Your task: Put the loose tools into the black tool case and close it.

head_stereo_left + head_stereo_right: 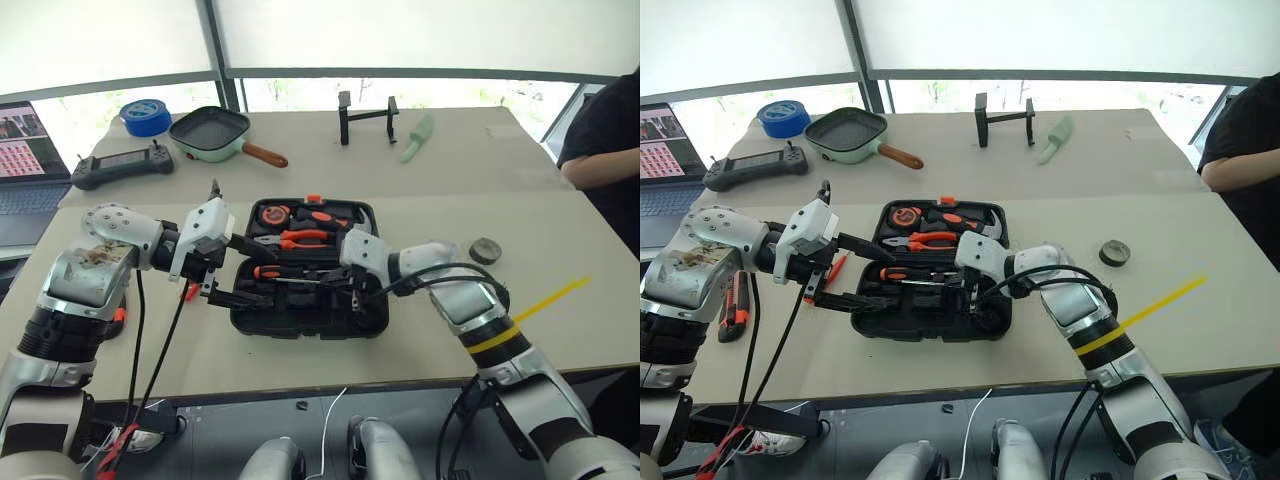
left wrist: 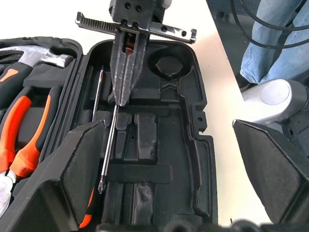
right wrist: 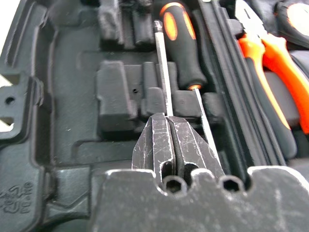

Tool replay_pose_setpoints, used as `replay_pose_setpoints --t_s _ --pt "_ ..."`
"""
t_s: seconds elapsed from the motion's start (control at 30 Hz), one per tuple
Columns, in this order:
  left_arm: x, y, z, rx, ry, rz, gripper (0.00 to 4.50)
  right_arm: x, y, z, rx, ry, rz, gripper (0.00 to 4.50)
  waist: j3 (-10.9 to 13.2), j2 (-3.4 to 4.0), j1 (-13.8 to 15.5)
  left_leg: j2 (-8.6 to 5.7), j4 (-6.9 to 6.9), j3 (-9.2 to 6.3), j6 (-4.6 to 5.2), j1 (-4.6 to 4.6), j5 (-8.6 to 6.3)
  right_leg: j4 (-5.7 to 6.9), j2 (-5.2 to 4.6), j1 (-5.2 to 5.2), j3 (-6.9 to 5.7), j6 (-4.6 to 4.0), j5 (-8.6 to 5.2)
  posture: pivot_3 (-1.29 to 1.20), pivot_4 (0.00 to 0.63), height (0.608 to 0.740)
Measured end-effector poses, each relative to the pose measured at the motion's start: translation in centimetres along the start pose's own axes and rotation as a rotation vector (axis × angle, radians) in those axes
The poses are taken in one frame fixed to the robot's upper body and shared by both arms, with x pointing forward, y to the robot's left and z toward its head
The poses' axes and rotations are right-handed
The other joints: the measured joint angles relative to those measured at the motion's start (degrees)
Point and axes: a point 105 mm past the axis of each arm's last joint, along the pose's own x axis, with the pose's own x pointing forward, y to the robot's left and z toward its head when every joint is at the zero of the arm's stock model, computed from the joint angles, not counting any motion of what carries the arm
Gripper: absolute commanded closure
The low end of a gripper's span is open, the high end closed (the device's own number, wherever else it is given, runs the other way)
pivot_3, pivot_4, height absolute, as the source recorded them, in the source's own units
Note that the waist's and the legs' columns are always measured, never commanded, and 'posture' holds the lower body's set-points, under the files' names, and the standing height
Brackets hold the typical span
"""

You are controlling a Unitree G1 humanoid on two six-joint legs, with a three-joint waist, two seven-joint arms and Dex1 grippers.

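Here, near edge: the black tool case (image 1: 310, 262) lies open just back from the table's (image 1: 560, 300) front edge, bare tabletop on its right.
Right gripper (image 3: 170, 126): inside the case's near half, jaws closed on a thin metal shaft (image 3: 163, 72).
Left gripper (image 1: 228, 270): at the case's left rim, fingers spread wide, holding nothing.
Screwdrivers in case: one black-and-orange (image 3: 181, 46), beside the gripped shaft.
Far half: one pair of pliers (image 1: 295, 239), one hammer (image 2: 36, 57), one tape measure (image 1: 270, 214).
Loose: one dark tape roll (image 1: 485, 250) well right of the case; one orange-black utility knife (image 1: 734, 300) left of it.
Far table: one green-rimmed pan (image 1: 212, 132), one blue tape roll (image 1: 147, 116).
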Motion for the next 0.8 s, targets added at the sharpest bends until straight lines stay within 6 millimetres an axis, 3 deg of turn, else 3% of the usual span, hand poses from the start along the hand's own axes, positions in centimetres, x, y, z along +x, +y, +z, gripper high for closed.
replay_pose_setpoints --t_s 0.3,0.4,0.5,0.6,0.8 --pt "0.0 -0.1 -0.5 -0.013 0.004 0.013 0.00 0.4 0.4 -0.2 0.024 -0.009 -0.024 4.46 -0.13 -0.17 0.15 0.00 0.00 -0.01 0.00 0.14 0.00 0.02 0.00 0.13 0.06 0.00 0.00 0.00 0.150 0.740" --pt "-0.6 -0.4 -1.3 -0.060 0.004 0.074 0.00 -0.9 0.3 2.1 0.170 -0.174 -0.005 4.46 -0.10 -0.14 0.02 0.01 -0.03 0.00 0.00 -0.02 0.00 0.04 0.02 -0.11 0.09 -0.01 0.00 0.00 0.150 0.740" --pt "-1.9 -0.5 -1.7 -0.126 -0.025 0.175 0.00 -3.8 -0.3 5.2 0.194 -0.313 0.004 3.76 -0.10 -0.14 -0.09 0.02 -0.08 -0.02 -0.01 -0.07 0.00 0.02 0.04 -0.18 0.02 -0.01 0.00 0.00 0.150 0.740" --pt "-4.6 -1.2 -2.8 -0.240 -0.045 0.348 0.00 -7.5 -0.4 7.7 0.231 -0.419 0.041 2.72 -0.09 -0.13 -0.14 0.02 -0.29 -0.02 -0.01 -0.01 0.00 -0.06 0.04 -0.19 0.00 -0.01 -0.01 0.00 0.150 0.740" --pt "-9.8 -6.3 -7.6 -0.468 0.064 0.637 0.00 -11.2 0.9 8.7 0.263 -0.464 0.103 0.70 -0.06 -0.08 -0.12 0.06 -0.46 -0.01 -0.03 0.06 -0.01 -0.32 0.07 -0.12 0.02 -0.04 -0.03 0.00 0.150 0.740"
